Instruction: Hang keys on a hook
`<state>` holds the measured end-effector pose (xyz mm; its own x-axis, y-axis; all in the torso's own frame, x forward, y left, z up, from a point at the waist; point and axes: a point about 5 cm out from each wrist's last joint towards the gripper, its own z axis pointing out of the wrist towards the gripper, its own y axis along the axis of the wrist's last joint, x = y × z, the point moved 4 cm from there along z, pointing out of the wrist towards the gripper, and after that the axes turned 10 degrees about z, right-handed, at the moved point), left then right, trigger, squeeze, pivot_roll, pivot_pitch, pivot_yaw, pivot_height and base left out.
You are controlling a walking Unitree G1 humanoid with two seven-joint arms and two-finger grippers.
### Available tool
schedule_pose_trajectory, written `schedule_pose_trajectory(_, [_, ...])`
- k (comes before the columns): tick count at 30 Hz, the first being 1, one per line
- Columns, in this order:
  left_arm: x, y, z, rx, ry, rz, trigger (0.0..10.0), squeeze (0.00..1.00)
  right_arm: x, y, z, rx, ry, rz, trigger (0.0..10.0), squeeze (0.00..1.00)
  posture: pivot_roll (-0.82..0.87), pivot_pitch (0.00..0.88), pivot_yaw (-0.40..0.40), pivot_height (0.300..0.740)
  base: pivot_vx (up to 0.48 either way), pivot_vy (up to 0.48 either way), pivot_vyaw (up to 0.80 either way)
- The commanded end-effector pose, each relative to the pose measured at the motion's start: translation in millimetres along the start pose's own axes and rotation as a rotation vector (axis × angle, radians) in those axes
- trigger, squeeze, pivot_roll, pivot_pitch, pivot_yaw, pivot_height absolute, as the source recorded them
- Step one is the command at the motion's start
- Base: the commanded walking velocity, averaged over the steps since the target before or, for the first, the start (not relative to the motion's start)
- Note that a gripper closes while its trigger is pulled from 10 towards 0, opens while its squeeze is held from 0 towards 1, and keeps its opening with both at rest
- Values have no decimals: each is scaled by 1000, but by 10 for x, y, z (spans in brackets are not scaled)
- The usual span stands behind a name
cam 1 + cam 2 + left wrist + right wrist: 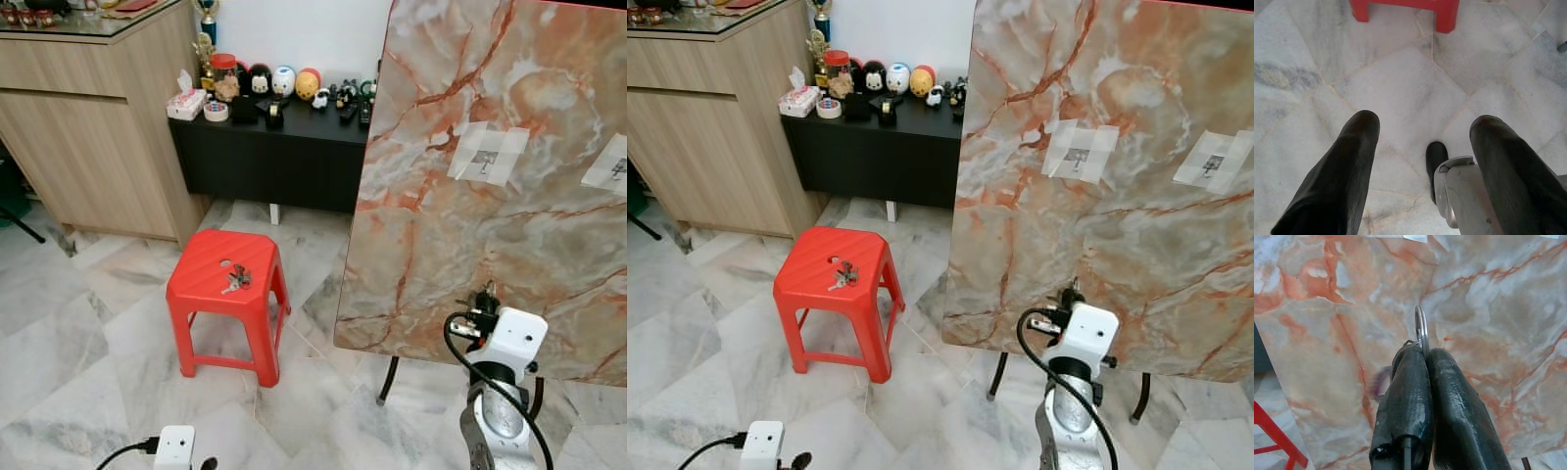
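Marble board [470,225] faces right jaws [1425,352] pinching key ring [1421,330].

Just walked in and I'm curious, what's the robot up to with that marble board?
The right tool is shut on a key ring, held up close to the marble-patterned board, below the two taped-on hooks. The ring is not on a hook yet. A second bunch of keys lies on the red stool. The left tool hangs open over the floor, holding nothing.
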<state>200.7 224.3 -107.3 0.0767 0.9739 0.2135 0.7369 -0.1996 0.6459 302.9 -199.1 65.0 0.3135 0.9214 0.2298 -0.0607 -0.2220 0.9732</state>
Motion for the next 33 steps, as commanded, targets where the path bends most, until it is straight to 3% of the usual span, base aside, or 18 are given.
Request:
schedule_pose_trajectory(1, [-14, -30, -3, 15, -2, 9, 10000, 0, -7, 35, 16, -7, -7, 9, 10000, 0, 5, 0, -83, 729, 0, 0, 0])
schedule_pose_trajectory(10, [-21, -71, -15, 26, -1, 0, 10000, 0, -28, 37, 34, -5, -13, 9, 10000, 0, 6, 1, -88, 729, 0, 0, 0])
schedule_pose_trajectory(33, [-19, -69, -17, 21, 5, -14, 10000, 0, -17, 21, 59, 2, -23, 24, 10000, 0, 12, 6, -92, 729, 266, 0, 0])
